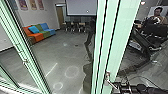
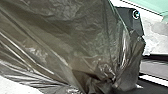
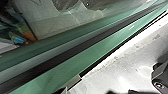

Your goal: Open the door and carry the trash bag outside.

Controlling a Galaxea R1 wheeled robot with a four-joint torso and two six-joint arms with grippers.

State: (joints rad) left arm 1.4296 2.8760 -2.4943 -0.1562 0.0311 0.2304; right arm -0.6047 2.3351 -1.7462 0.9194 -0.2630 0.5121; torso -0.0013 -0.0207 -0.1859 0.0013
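Though the trash bag [image 2: 75, 37] bunches, I cannot tell the left claw's [image 2: 110, 84] or right claw's [image 1: 125, 87] opening or grip.

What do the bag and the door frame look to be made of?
Bag: thin, glossy, see-through brownish plastic film, judging by its creases and shiny highlights. Door frame: smooth, pale green, probably painted metal, given its straight, hard edges.

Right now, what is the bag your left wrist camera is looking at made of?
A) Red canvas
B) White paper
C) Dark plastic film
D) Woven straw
C: in the left wrist view the trash bag is dark, glossy and full of creases, bunched together near one end.
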